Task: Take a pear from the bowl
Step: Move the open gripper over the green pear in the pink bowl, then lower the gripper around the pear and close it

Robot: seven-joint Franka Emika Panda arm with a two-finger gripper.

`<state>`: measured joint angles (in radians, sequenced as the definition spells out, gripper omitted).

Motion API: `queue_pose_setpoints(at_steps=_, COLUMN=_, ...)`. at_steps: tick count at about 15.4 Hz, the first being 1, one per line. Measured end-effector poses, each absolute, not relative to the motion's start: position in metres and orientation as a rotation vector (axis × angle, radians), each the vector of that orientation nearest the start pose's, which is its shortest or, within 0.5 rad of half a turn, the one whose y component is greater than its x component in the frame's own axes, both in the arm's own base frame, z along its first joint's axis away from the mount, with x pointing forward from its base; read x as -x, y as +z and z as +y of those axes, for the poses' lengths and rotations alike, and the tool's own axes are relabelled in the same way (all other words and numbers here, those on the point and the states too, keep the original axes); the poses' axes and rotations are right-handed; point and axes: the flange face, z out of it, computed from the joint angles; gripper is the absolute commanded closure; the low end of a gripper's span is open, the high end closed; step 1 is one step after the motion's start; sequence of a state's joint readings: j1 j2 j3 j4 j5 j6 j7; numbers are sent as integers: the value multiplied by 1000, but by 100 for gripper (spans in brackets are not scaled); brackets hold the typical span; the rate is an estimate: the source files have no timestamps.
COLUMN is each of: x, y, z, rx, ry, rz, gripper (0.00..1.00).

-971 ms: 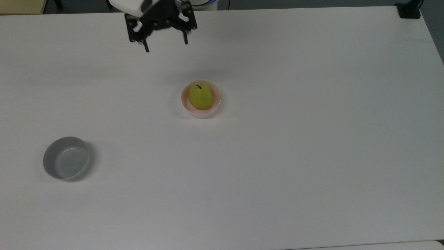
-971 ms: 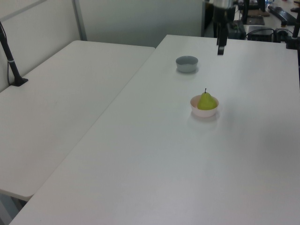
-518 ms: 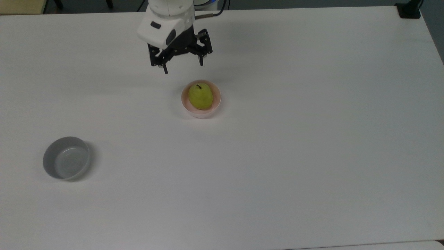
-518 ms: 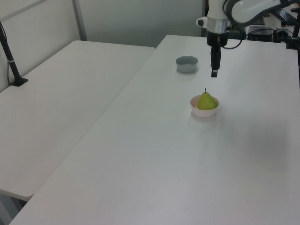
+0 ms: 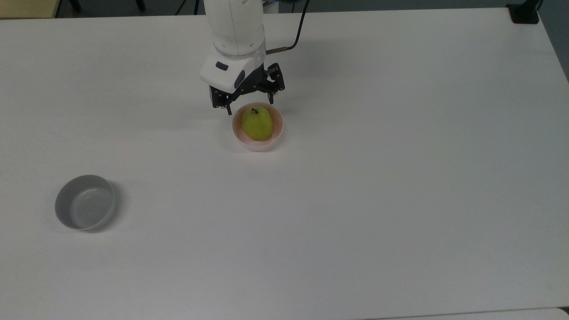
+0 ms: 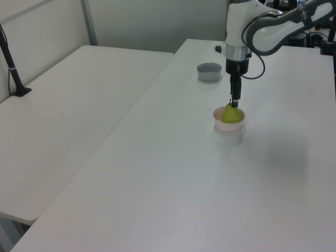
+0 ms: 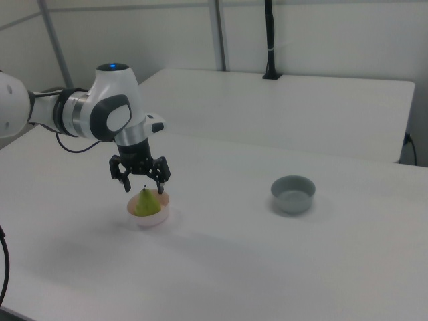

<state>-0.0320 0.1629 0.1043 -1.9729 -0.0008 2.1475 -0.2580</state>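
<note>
Top view showed the hand (image 5: 250,107) pointing down with its black fingers (image 5: 228,109) spread wide, nothing pinched between them; hung over the far rim of the bowl (image 5: 258,143), the stem end of the pear (image 5: 257,123) just under the gap between the fingers; no contact with fruit or rim could be made out. Right view placed the hand (image 7: 142,186) just above the pear (image 7: 147,202), one finger on each side of the stem tip, the spread plain to see. Left view caught the hand (image 6: 234,102) edge-on, a thin dark line descending onto the top of the pear (image 6: 231,114). Lay the pear inside the pale pink bowl (image 7: 151,219), stem towards the arm in the top view, standing upright in the side views; took up most of the bowl's hollow. Sat the bowl (image 6: 228,125) near the middle of the white worktop (image 5: 400,178). Stood a grey bowl (image 5: 84,208) well apart, towards the top view's lower left; appeared again at the right view's right (image 7: 292,193) and behind the arm in the left view (image 6: 209,71). Ran a dark cable (image 5: 298,31) from the white arm (image 5: 233,26) off the top view's upper edge.
</note>
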Motion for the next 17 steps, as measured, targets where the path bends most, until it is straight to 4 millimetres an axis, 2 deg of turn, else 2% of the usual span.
queue_pose_setpoints(at_steps=4, x=-591, y=370, z=50, rx=3077, ry=-12, rz=-534, gripper=1)
queue_pose_setpoints(at_steps=6, x=-593, y=362, z=51, rx=3076, ry=-13, rz=-537, gripper=10)
queue_pose_setpoints(at_steps=8, x=-594, y=356, z=51, rx=3076, ry=-12, rz=-538, gripper=40)
queue_pose_setpoints(at_steps=9, x=-594, y=354, z=51, rx=3075, ry=-7, rz=-538, gripper=64)
queue_pose_setpoints(at_steps=10, x=-594, y=352, z=51, rx=3075, ry=-3, rz=-539, gripper=81)
queue_pose_setpoints(at_steps=11, x=-594, y=351, z=51, rx=3075, ry=0, rz=-539, gripper=92)
queue_pose_setpoints(at_steps=13, x=-594, y=352, z=51, rx=3075, ry=-1, rz=-539, gripper=100)
queue_pose_setpoints(at_steps=17, x=-594, y=352, z=51, rx=3077, ry=-2, rz=-528, gripper=100)
